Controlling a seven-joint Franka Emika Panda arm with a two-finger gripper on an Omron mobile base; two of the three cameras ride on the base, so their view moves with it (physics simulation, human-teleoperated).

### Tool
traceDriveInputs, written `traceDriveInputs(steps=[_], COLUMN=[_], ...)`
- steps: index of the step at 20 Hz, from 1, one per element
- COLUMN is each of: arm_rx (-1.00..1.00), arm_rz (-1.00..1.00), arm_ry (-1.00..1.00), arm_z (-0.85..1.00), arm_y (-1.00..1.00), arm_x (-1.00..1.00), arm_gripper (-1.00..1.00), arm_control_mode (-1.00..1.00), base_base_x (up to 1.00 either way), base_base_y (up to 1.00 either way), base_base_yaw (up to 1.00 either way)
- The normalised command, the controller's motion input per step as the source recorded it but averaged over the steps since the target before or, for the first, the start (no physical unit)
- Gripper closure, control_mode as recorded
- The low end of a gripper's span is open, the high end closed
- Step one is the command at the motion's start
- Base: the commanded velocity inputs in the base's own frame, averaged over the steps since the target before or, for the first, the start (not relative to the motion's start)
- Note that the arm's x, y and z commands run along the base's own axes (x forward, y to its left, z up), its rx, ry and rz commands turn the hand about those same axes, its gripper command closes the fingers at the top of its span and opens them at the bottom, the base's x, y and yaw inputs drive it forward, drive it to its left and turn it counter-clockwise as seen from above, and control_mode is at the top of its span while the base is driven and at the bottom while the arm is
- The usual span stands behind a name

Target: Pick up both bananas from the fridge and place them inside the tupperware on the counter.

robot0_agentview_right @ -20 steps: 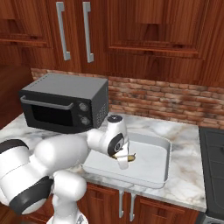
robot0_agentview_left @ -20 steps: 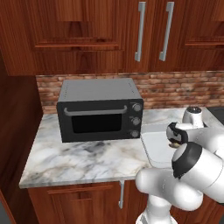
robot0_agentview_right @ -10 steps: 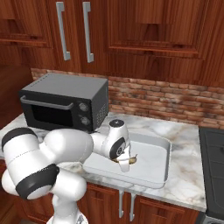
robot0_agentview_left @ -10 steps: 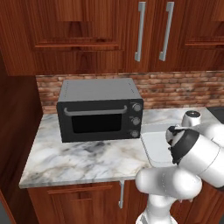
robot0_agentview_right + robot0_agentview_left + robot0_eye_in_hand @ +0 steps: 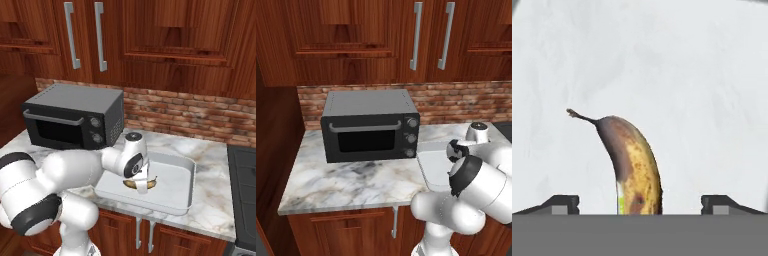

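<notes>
Inside the tupperware lies one banana, at 12 o'clock between my gripper's spread fingers; its lower end is cut off.

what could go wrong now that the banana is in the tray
The tool stands open with the banana lying between its fingertips, so lifting off at an angle could drag it across the tupperware. One banana is seen in the tray, and no other is in view.
</notes>
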Motion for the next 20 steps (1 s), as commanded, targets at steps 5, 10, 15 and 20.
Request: traceDriveInputs(steps=[5, 10, 15, 20], arm_rx=[-0.01, -0.04, -0.02, 0.0], arm_rz=[0.01, 0.14, 0.32, 0.34], arm_ry=[-0.02, 0.0, 0.0, 0.0], arm_z=[0.75, 0.77, 0.69, 0.53], arm_y=[0.05, 0.15, 0.26, 0.33], arm_x=[-0.25, -0.31, -0.48, -0.61], arm_gripper=[-1.0, -1.0, -1.0, -1.0], arm_control_mode=[-1.0, -1.0, -1.0, -1.0], base_base_x=[0.0, 0.0, 0.0, 0.0], base_base_y=[0.0, 0.0, 0.0, 0.0], base_base_yaw=[0.0, 0.0, 0.0, 0.0])
